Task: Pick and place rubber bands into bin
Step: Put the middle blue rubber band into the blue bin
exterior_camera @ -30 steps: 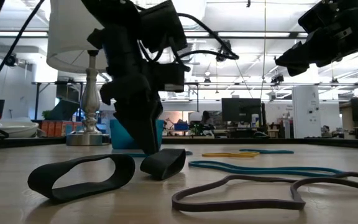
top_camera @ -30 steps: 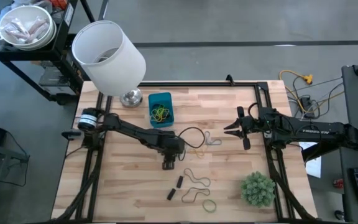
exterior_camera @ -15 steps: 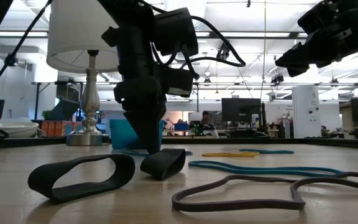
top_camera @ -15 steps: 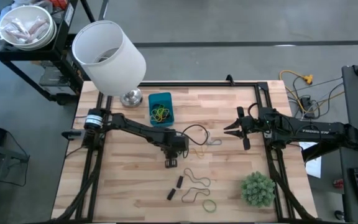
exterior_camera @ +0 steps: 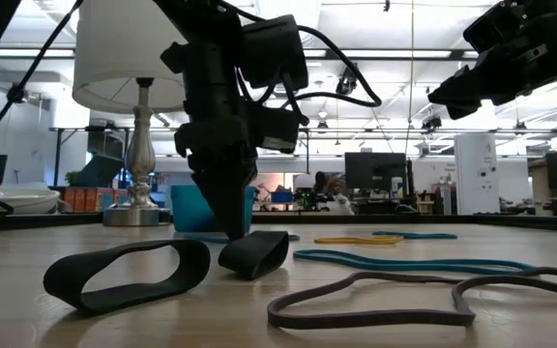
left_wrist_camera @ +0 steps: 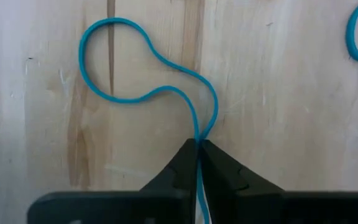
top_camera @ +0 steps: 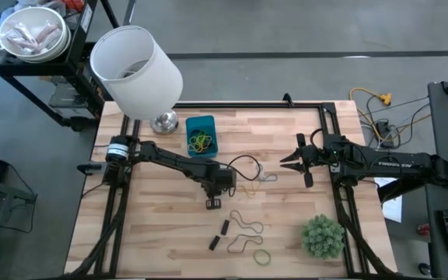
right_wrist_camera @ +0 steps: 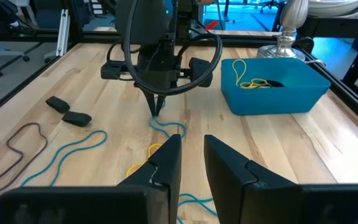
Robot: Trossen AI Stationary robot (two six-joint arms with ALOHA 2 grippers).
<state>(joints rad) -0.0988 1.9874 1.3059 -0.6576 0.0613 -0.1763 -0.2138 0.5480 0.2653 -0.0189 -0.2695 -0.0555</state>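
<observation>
**Down on the boards, left gripper pinches a thin loop**

Down at the table's middle, the left gripper (left_wrist_camera: 198,147) has its fingertips pressed together on a thin blue-green rubber band (left_wrist_camera: 143,68), whose loop curls away across the wood from the pinch point. From above, the left gripper (top_camera: 213,201) points straight down at the tabletop, just in front of the blue bin (top_camera: 201,137). The right wrist view shows the same gripper tip (right_wrist_camera: 156,111) touching the table where that thin band (right_wrist_camera: 165,129) starts.

Inside the bin (right_wrist_camera: 277,99) lie yellow bands (right_wrist_camera: 252,80). Other loose bands lie nearer the front edge: two short black ones (top_camera: 220,234), a blue squiggled loop (top_camera: 246,227), a dark brown one and a green ring (top_camera: 263,256). A blue loop (top_camera: 265,176) and a yellow band (top_camera: 247,187) rest just right of the left gripper.

The right gripper (top_camera: 292,164) hangs above the table's right side, well apart from the bands, fingers (right_wrist_camera: 235,165) parted with nothing between them. A white lamp shade (top_camera: 134,71) stands at the back left; a green plant (top_camera: 321,236) sits at the front right.
</observation>
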